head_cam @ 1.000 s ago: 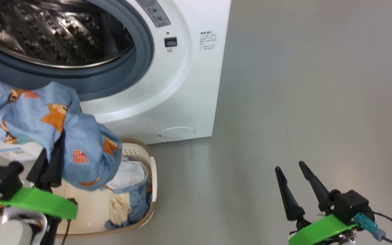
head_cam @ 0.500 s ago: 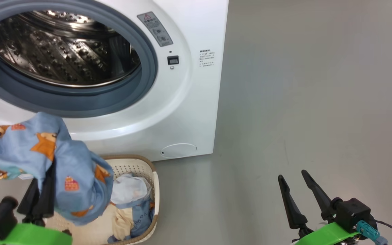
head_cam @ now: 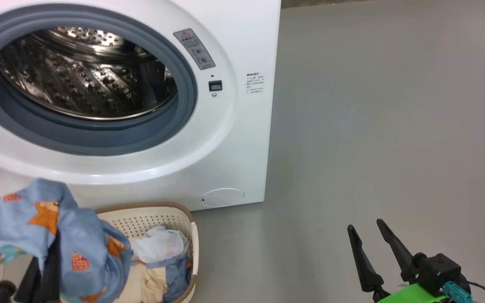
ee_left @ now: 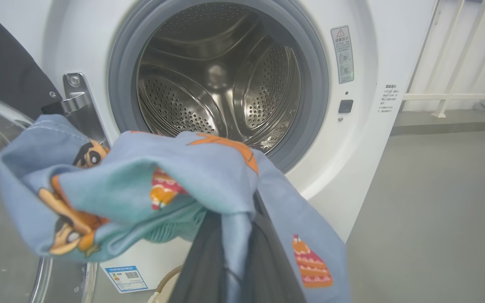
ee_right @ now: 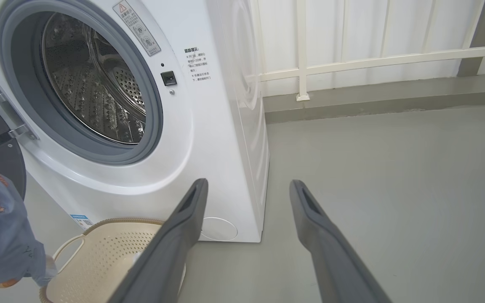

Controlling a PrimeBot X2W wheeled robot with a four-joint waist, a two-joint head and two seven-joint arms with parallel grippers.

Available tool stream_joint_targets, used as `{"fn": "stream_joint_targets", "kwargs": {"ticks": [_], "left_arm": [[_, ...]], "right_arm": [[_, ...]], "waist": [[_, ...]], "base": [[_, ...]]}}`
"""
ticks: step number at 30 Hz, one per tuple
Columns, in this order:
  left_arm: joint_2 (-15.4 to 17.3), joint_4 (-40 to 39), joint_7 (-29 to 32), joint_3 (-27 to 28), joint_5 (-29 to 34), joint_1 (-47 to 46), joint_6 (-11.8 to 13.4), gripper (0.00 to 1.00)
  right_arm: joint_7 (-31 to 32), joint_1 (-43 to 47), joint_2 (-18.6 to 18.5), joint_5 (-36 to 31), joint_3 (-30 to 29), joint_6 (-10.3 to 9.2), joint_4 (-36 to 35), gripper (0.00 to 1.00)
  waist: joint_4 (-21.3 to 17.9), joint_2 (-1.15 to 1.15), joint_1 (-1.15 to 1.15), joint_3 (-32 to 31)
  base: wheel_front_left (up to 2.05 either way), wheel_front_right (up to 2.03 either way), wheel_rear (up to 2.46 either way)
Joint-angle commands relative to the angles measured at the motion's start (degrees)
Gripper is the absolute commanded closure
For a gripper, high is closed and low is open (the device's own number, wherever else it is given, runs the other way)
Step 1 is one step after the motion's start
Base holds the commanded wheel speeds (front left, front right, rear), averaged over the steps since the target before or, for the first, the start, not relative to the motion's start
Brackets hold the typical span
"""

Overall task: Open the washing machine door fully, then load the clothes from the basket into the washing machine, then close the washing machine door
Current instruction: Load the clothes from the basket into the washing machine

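Observation:
The washing machine (head_cam: 242, 139) stands with its steel drum (head_cam: 86, 80) exposed. The washing machine door (ee_left: 2, 63) is swung out to the left, its black rim and glass edge showing in the left wrist view. My left gripper (ee_left: 236, 252) is shut on a blue garment with orange prints (head_cam: 36, 227), which hangs in front of the opening and below it. The same garment (ee_left: 141, 185) drapes over the dark fingers. More clothes (head_cam: 160, 248) lie in the cream basket (head_cam: 192, 244) at the machine's foot. My right gripper (head_cam: 364, 225) is open, holding nothing, over the floor to the right.
Grey floor (head_cam: 373, 126) stretches to the right of the machine. A white railing (ee_right: 352, 63) runs along the wall behind. A round flap (head_cam: 222, 196) and a blue label (ee_left: 125, 277) sit low on the machine's front.
The head view has tilted up, so more of the drum opening shows. Against the machine's front, the blue garment in my left gripper now sits lower and further left. The right gripper has kept its pose.

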Motion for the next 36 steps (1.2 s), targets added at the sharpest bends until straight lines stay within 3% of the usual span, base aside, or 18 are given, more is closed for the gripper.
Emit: {"fn": "stream_joint_targets", "kwargs": {"ticks": [1, 20, 36], "left_arm": [[0.17, -1.16, -0.41, 3.02, 1.17, -0.28, -0.29, 1.00], [-5.35, 0.91, -0.41, 7.21, 4.87, 3.24, -3.13, 1.00], [-6.36, 2.68, -0.41, 9.38, 5.45, -0.04, -5.26, 1.00]], "right_arm": [[-0.28, 0.01, -0.16, -0.64, 1.05, 0.09, -1.29, 0.00], [-0.28, 1.49, -0.16, -1.46, 0.38, 0.09, -1.65, 0.00], [-0.28, 0.79, -0.16, -1.43, 0.23, 0.09, -2.70, 0.00]], "waist": [[-0.15, 0.00, 0.00, -0.88], [-0.21, 0.00, 0.00, -2.70], [-0.66, 0.00, 0.00, 0.81]], "base": [[0.00, 0.00, 0.00], [0.00, 0.00, 0.00], [0.00, 0.00, 0.00]]}}
